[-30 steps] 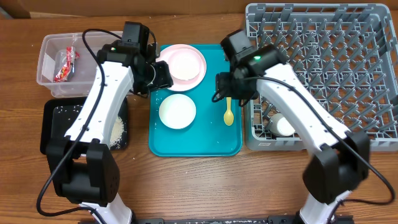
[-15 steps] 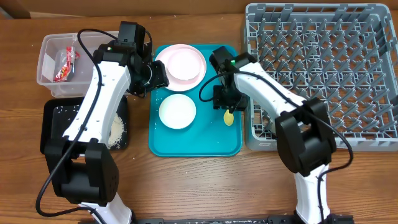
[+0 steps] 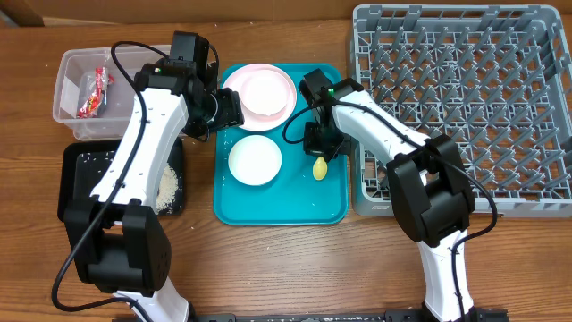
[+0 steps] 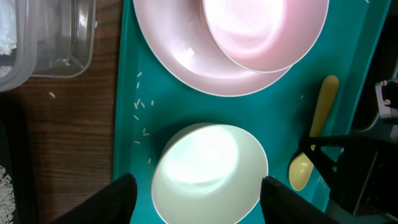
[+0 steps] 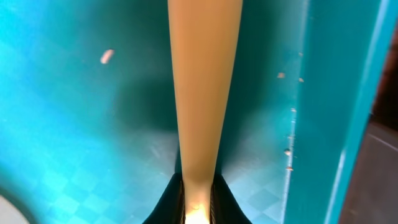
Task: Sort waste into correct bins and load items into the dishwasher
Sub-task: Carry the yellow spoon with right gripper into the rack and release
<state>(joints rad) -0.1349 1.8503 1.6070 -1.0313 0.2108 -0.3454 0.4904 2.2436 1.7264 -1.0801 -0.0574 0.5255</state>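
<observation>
My right gripper (image 5: 196, 208) is shut on the handle of the pale-yellow spoon (image 5: 202, 93), low over the teal tray; overhead, the spoon's bowl end (image 3: 320, 168) pokes out below the right gripper (image 3: 322, 143). My left gripper (image 4: 198, 182) is open, its fingers (image 4: 118, 199) hovering above a small white bowl (image 4: 208, 171) on the tray, not touching it. The pink plate (image 3: 243, 82) at the tray's far end carries another pale bowl (image 3: 268, 94). The grey dishwasher rack (image 3: 465, 89) stands on the right.
The clear tub (image 3: 67, 116) at the back left holds a red wrapper (image 3: 94, 94). In front of it the black tray (image 3: 71, 179) holds white rice (image 3: 165, 188). Loose rice grains (image 4: 140, 112) lie on the teal tray (image 3: 277, 210).
The right arm lowered onto the spoon and shut on its handle; the spoon shifted slightly left. The left gripper's fingers spread wider above the white bowl.
</observation>
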